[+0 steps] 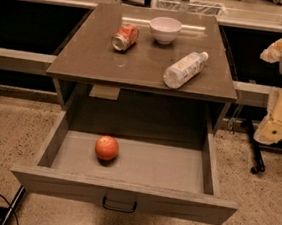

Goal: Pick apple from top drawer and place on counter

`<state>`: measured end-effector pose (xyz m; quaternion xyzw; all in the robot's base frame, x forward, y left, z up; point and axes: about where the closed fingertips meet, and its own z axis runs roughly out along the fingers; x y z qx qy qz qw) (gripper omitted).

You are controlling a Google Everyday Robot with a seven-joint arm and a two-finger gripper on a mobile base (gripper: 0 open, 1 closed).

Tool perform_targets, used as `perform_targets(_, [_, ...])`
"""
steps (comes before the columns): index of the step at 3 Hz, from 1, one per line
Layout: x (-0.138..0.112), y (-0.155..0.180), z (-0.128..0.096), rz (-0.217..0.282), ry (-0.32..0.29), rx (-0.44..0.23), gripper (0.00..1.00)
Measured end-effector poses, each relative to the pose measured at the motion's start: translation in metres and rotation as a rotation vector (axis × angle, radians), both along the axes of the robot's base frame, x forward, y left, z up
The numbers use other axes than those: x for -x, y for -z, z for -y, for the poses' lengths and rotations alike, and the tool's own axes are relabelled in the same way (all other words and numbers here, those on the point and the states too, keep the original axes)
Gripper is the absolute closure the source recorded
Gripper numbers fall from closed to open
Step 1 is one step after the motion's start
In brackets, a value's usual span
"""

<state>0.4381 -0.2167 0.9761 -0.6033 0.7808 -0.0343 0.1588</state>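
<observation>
Gripper [280, 119] is seen at the right edge, beside the counter [136, 59]; its opening cannot be told. Apple [106, 147] is found left of centre in the open top drawer [122, 193], well apart from the gripper. It is judged light, firm, smooth and roll-prone; a grasp from above across the widest girth is advised.

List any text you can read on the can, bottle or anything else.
Soda can: red-and-white print, too blurred to read.
Bottle: label too blurred to read.
Gripper, raised at right edge beside the counter: no text visible.
No other readable text.
</observation>
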Motion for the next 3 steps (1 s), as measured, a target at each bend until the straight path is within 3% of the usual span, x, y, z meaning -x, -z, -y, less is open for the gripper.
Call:
perform_targets(1, [-0.002, 0.0, -0.002, 0.01, -0.002, 0.005, 0.0])
perform_targets(2, [-0.023, 0.045, -0.029, -0.017, -0.011, 0.039, 0.0])
perform_targets(3, [-0.039, 0.127, -0.076, -0.075, -0.063, 0.133, 0.0])
